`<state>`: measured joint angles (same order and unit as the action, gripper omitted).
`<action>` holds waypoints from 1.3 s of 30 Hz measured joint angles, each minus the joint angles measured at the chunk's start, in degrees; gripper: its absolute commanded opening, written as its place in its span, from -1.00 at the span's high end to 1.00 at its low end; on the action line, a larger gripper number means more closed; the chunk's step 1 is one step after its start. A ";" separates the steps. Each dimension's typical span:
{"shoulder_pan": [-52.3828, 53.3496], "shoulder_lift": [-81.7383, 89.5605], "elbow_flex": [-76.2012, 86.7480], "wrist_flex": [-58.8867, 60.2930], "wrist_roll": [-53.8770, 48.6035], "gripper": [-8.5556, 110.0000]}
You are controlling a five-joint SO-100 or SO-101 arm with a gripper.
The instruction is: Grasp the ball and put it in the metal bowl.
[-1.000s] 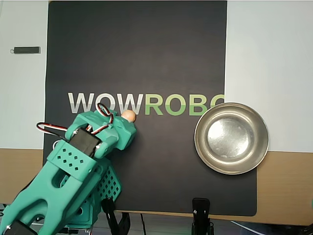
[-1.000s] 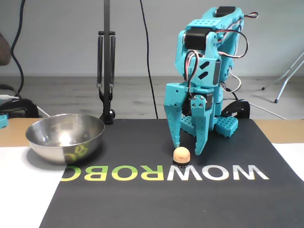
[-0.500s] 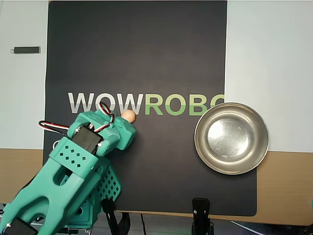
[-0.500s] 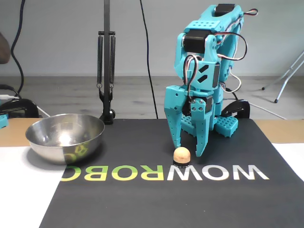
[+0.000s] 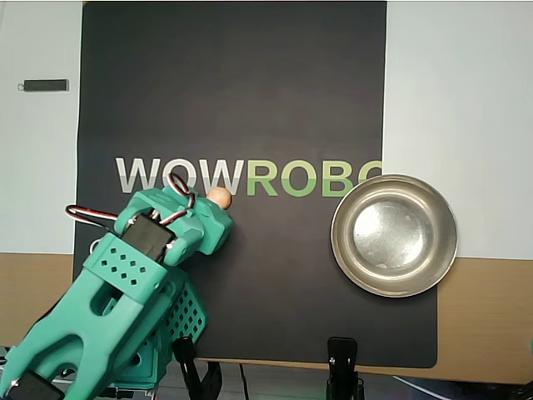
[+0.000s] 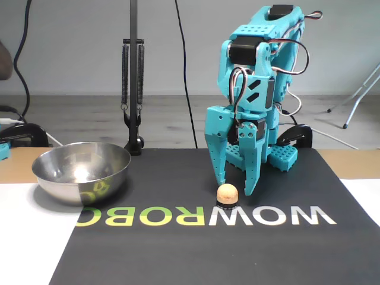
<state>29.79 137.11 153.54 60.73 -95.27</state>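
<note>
Fingers (image 6: 221, 168) spread apart, gripper (image 6: 236, 185) poised tips-down just behind the ball (image 6: 226, 193), grasping nothing, ball resting on the black mat (image 6: 178, 255) at the printed lettering (image 6: 205, 216), metal bowl (image 6: 81, 171) well apart at the mat's edge.

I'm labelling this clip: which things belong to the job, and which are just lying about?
Belongs to the job:
ball
metal bowl
hand, open just behind the ball

Just lying about:
black mat with lettering
small dark bar
lamp stand
cables
</note>
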 measured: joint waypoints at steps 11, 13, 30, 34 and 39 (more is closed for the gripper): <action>0.00 0.00 0.00 0.00 0.00 -0.16; 0.00 0.00 0.00 0.00 0.00 -0.16; 0.00 0.00 0.00 0.00 0.00 -0.16; 0.00 0.00 0.00 0.00 0.00 -0.16; 0.00 0.00 -0.97 0.00 0.00 -0.16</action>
<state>29.79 137.11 152.58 60.73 -95.27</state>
